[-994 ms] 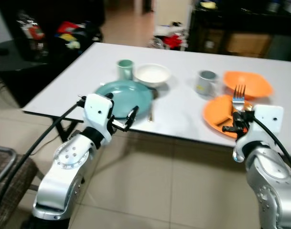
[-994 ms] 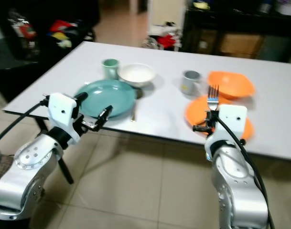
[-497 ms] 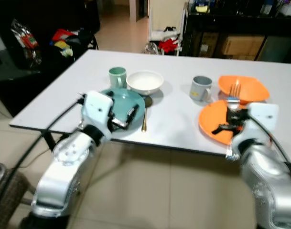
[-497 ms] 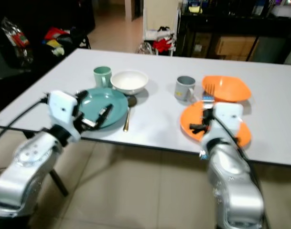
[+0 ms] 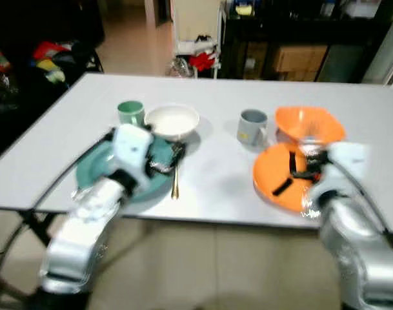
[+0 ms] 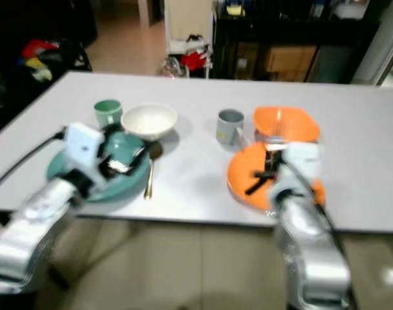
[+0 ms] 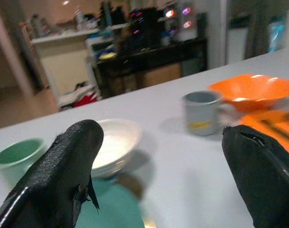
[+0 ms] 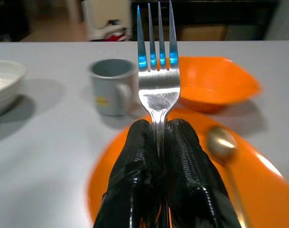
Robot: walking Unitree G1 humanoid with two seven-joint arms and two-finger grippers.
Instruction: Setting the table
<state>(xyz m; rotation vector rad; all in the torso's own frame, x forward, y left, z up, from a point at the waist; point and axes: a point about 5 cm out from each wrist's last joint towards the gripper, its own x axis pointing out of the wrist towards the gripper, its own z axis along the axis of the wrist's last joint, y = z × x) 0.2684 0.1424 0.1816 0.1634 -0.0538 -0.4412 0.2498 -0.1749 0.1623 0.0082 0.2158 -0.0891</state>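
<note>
Bench (image 5: 215, 187) carries two settings: teal plate (image 5: 96, 171) left, orange plate (image 5: 273, 184) right. My right claw (image 8: 158, 142) is clamped on the fork (image 8: 157, 61), tines up over the orange plate, I'd say ready to lay beside it. My left claw (image 7: 158, 166) gapes empty above the teal plate.

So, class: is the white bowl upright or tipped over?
Upright: the white bowl sits on its base, its open rim facing up, beside the green cup.

Head eyes look down on the table (image 5: 215, 97); wrist cameras skim it closely (both showing the grey mug (image 8: 112, 92)).
</note>
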